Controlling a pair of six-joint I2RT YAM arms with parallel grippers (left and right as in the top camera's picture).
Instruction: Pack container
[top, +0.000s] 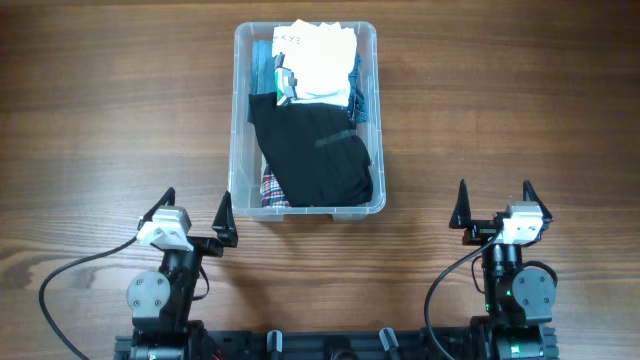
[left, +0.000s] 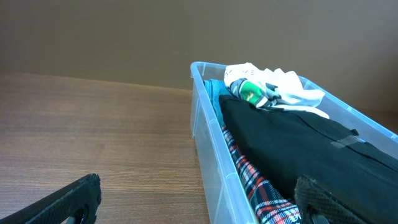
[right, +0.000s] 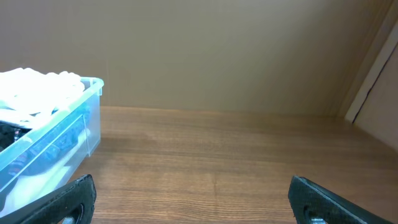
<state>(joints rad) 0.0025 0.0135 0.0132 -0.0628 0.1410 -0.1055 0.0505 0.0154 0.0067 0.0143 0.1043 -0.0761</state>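
Container (top: 237, 110), far centre, filled with clothes (top: 315, 150). Left gripper (top: 196, 205) and right gripper (top: 495, 200) rest near, jaws wide apart, empty. Packing appears complete; any tidying should press the clothes below the rim.

Even, soft indoor light – faint shadows, no strong glare; wrist views slightly soft, overhead sharp

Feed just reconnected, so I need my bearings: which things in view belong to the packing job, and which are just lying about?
Job: container, holding black garment, white garment, plaid cloth, blue cloth, green-and-white item; left gripper and right gripper, fingers apart.
Just there: table, black cables.
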